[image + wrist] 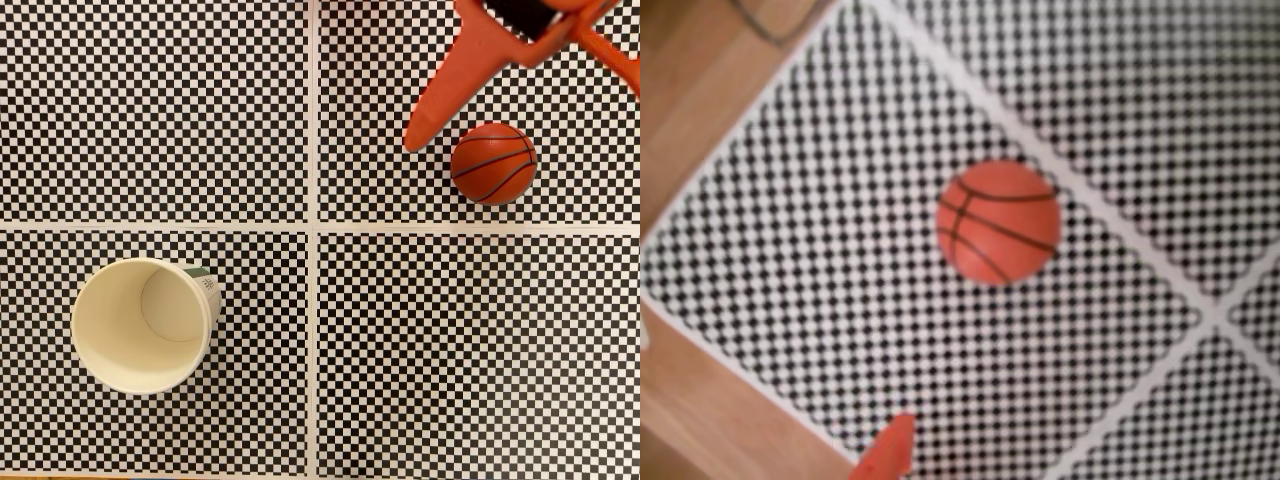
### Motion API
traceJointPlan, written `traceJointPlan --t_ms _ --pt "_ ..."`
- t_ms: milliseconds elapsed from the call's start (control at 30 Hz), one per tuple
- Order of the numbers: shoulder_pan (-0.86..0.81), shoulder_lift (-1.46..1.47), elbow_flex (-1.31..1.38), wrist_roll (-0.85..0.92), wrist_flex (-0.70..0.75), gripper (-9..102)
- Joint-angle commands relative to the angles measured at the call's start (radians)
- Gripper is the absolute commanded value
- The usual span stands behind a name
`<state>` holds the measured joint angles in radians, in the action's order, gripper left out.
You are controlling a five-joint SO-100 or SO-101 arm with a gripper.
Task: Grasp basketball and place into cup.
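Black-and-white checkered sheets point(200, 120) cover the table, split into four panels by thin white bands that cross near the middle of the fixed view. In the wrist view the same pattern ends at a white border, with bare wood point(700, 90) beyond it along the left and bottom edges.

The ball point(493, 163) lies in the upper right panel of the fixed view, close above the horizontal white band and well right of the vertical one. Its black seams curve across the dark orange skin. In the wrist view the ball point(998, 222) sits near the centre, blurred, on the checks.

The gripper point(520, 100) reaches in from the top right corner of the fixed view. One long orange finger point(445, 95) slants down and left, its tip ending just beside the ball's upper left, not touching. The other finger runs off the right edge. The jaws are spread wide and hold nothing. A single orange fingertip point(885, 455) pokes up from the bottom edge of the wrist view, well apart from the ball.

The cup point(95, 345) stands in the lower left panel, far from the ball, its mouth facing up and its inside pale. A strip of green-and-white print shows on its right wall.
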<state>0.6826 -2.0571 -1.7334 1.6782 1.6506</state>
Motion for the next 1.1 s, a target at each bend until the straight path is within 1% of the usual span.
traceJointPlan --t_ms 0,167,600,767,1067 --pt "-0.015 -0.028 -0.069 0.061 -0.067 73" --pt "0.003 0.031 -0.092 0.037 -0.130 65" --pt "0.087 0.186 0.005 -0.028 -0.158 67" --pt "0.100 0.239 0.052 -0.061 -0.160 63" --pt "0.092 0.374 0.187 -0.063 -0.160 62"
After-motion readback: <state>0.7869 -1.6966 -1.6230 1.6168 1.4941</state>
